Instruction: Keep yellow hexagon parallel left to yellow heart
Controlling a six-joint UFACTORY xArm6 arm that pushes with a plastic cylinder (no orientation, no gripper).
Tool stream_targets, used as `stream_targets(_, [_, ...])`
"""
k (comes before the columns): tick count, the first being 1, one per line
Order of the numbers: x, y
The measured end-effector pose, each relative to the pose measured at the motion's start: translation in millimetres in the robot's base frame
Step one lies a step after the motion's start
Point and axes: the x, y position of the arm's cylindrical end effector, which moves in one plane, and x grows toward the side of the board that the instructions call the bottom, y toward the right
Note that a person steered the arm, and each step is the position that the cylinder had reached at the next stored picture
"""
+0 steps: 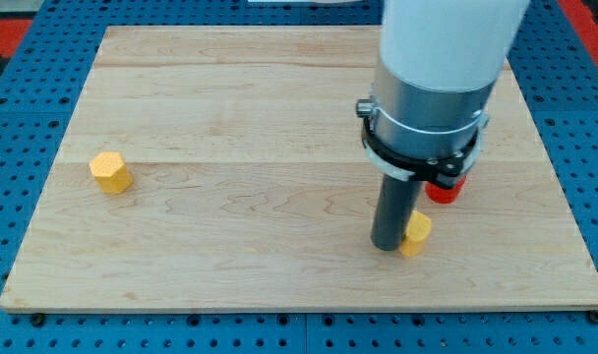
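The yellow hexagon sits alone on the wooden board at the view's left, about mid-height. The yellow heart lies at the view's lower right, mostly showing to the right of my rod. My tip stands on the board right against the heart's left side, seemingly touching it. The hexagon is far from the tip, about half the board's width to the left and a little higher in the view than the heart.
A red block, partly hidden behind the arm's body, lies just above and right of the heart. The wooden board rests on a blue pegboard table; its bottom edge runs close below the heart.
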Motion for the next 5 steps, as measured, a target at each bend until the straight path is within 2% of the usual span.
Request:
stream_targets(3, [-5.3, 41.2])
stream_targets(4, [3.2, 11.1])
stream_targets(5, [17.3, -67.0])
